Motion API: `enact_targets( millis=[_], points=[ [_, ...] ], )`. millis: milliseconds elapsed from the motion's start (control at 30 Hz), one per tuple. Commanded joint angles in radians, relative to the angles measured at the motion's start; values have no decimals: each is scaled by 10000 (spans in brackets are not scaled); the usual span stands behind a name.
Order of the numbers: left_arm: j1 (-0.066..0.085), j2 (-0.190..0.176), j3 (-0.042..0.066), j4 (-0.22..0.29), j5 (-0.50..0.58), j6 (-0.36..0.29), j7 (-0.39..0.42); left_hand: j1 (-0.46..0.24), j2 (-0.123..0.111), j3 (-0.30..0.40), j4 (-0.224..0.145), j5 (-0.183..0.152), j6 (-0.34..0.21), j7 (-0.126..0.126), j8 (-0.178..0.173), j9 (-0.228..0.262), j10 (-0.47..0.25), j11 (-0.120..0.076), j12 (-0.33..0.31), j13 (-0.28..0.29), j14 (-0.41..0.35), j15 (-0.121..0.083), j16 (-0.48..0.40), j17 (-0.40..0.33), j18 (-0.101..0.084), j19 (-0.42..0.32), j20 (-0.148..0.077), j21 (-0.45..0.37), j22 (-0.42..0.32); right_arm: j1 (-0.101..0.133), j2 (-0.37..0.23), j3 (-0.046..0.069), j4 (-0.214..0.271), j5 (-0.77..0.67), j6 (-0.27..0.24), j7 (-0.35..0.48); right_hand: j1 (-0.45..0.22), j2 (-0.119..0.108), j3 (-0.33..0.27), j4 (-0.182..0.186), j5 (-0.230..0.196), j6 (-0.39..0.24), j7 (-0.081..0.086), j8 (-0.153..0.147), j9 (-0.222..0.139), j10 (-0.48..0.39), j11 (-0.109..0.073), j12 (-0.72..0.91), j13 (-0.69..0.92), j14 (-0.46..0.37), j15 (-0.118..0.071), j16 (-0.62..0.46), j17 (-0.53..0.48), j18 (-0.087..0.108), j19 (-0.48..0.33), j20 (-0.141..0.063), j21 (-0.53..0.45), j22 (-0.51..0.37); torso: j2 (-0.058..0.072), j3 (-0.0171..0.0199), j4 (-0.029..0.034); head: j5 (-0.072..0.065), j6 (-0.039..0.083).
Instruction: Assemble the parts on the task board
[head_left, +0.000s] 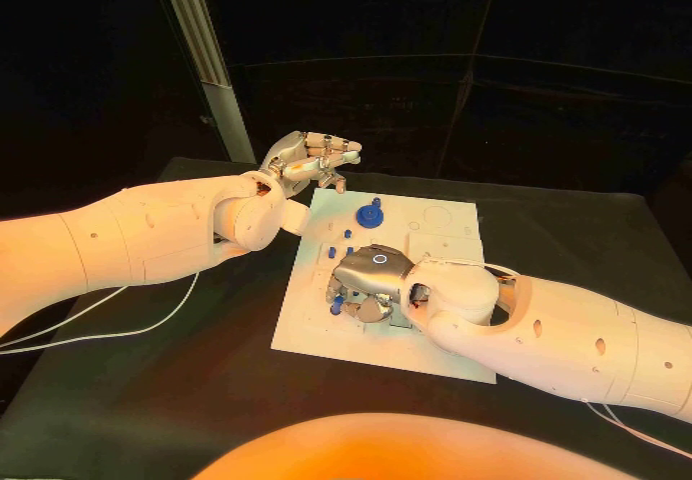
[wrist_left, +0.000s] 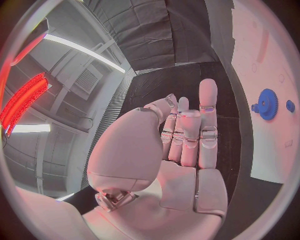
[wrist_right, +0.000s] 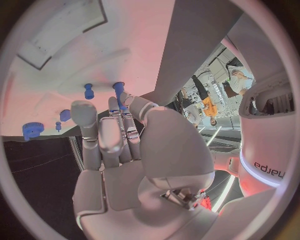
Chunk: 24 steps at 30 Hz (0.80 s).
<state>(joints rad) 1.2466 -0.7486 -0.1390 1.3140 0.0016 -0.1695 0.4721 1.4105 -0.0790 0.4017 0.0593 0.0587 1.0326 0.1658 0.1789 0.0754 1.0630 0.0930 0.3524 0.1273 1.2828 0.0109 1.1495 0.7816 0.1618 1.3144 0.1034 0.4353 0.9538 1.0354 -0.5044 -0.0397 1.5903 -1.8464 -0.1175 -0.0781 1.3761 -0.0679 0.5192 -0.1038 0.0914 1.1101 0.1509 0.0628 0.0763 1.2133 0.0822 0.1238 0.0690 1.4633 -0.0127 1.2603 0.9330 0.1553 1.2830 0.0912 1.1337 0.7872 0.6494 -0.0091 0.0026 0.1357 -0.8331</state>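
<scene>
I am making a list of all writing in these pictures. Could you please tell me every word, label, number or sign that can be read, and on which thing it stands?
"harpa", seen upside down and cut off at its start: on the robot's white body in the right wrist view.
Task board: faint outlines, too small to tell whether any is writing.
Left hand, right hand, blue gear: no writing to be seen.

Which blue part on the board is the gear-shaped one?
The blue gear near the task board's far edge, closest to the left hand. It is a wide toothed disc; the other blue parts are small pegs nearer the right hand.
</scene>
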Motion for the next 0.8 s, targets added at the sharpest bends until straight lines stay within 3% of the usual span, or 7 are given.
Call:
enact_targets(
  millis=[33,267,400,533,667,800],
  points=[
    [17,-8,6,13,32,142,18,-83,-16,68,15,16,-70,11,44,2,-49,-4,61,14,-85,-11,20,-10,180,-78,23,-68,14,15,-37,2,53,-257,165,-120,-100,8,-71,5,46,35,10,68,10,-27,-47,-47,6,91,23,59,13,-132,-27,21,-3,5,-2,0,0,-2,-9],
    [17,-5,6,9,32,156,9,-83,-16,68,15,16,-70,11,44,2,-49,-4,61,14,-85,-11,20,-10,180,-78,23,-68,14,12,-20,2,80,-307,137,-111,-200,-61,-135,37,64,-51,26,27,-7,-127,-24,-117,-16,80,38,42,-29,-128,-52,29,-25,-32,-5,1,-4,3,-5],
    [17,-3,6,10,32,160,-1,-103,-18,70,19,15,-79,15,52,2,-58,1,73,16,-86,-8,24,-7,179,-80,26,-68,15,13,18,2,50,-250,128,-46,-574,-339,-339,200,285,-574,189,-30,-103,-731,165,-463,-80,-5,188,-120,-334,-98,-206,131,-223,-335,-3,-3,1,-8,-15],
    [18,-8,6,16,31,162,-12,-103,-18,70,19,15,-79,15,52,2,-58,1,73,16,-86,-8,24,-7,179,-80,26,-68,15,13,26,2,22,-172,42,50,-811,-584,-726,314,178,-1065,260,-19,-121,-1503,316,-613,-77,-224,311,-593,-1151,57,-645,272,-847,-1247,0,-2,-3,-9,-22],
    [19,-7,6,10,31,161,-16,-103,-18,70,19,15,-79,15,52,2,-58,1,73,16,-86,-8,24,-7,179,-80,26,-68,15,13,11,2,28,-117,-206,175,-903,-667,-1288,402,104,-1503,271,-19,-123,-2000,356,-570,-59,-379,356,-962,-1717,145,-891,346,-1273,-1784,-6,-5,0,-60,27],
    [19,-8,6,-2,31,165,-21,-103,-18,70,19,15,-79,15,52,2,-58,1,73,16,-86,-8,24,-7,179,-80,26,-68,15,12,-91,1,92,-33,-606,299,-869,-599,-1688,463,126,-1661,269,0,-107,-2137,354,-490,-44,-389,353,-1045,-1835,162,-909,349,-1404,-1927,-4,10,-3,-64,34]
  ],
)
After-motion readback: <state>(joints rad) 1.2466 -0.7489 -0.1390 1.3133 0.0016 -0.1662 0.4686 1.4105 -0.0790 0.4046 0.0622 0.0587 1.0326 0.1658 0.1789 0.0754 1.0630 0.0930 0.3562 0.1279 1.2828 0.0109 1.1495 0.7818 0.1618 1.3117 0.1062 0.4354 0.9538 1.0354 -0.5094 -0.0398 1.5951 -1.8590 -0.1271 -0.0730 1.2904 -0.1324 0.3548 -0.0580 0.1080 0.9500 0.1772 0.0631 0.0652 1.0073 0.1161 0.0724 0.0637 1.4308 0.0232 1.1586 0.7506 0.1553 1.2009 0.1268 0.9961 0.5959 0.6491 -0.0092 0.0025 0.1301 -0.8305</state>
